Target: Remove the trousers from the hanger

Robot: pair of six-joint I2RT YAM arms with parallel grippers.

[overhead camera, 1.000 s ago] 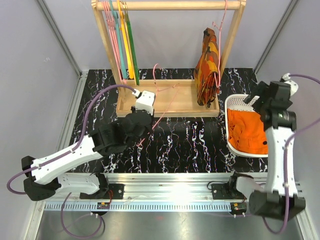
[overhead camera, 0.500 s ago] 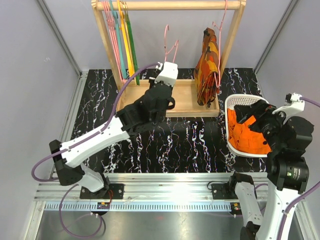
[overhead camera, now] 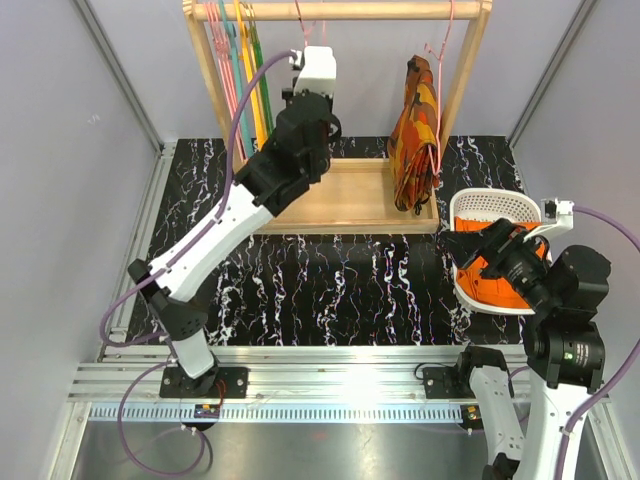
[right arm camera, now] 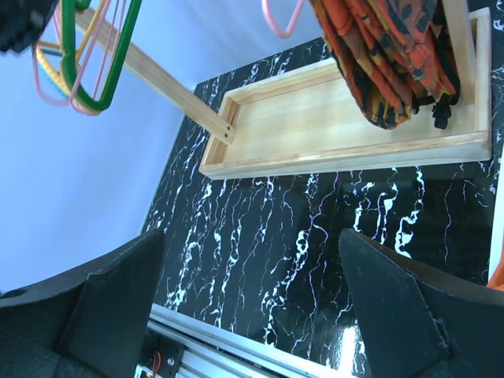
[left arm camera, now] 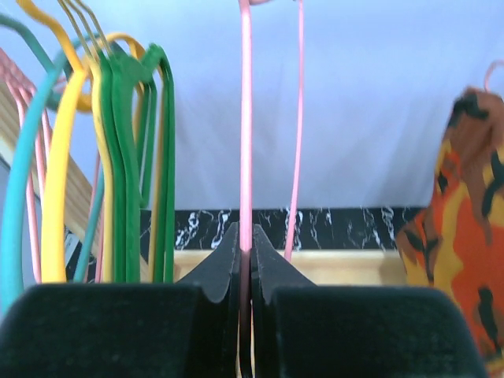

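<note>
The pale pink wire hanger (left arm camera: 245,118) is bare and hangs upright, its top at the wooden rail (overhead camera: 298,18). My left gripper (left arm camera: 245,240) is shut on its wire, raised high at the rack (overhead camera: 300,56). The bright orange trousers (overhead camera: 495,285) lie crumpled in the white basket (overhead camera: 500,203) at the right. My right gripper (overhead camera: 478,243) is open and empty, just over the basket's left edge; its view (right arm camera: 252,291) looks down on the black marbled table. Its fingers (right arm camera: 102,307) stand wide apart.
A wooden rack with a tray base (overhead camera: 350,205) stands at the back. Green, yellow and teal hangers (overhead camera: 245,80) hang at its left. A patterned orange-red garment (overhead camera: 415,135) hangs at its right on another pink hanger. Grey walls close in both sides.
My left arm has lifted the pink hanger from low over the table up to the rail. My right arm has drawn back from above the basket and turned its gripper towards the table.
</note>
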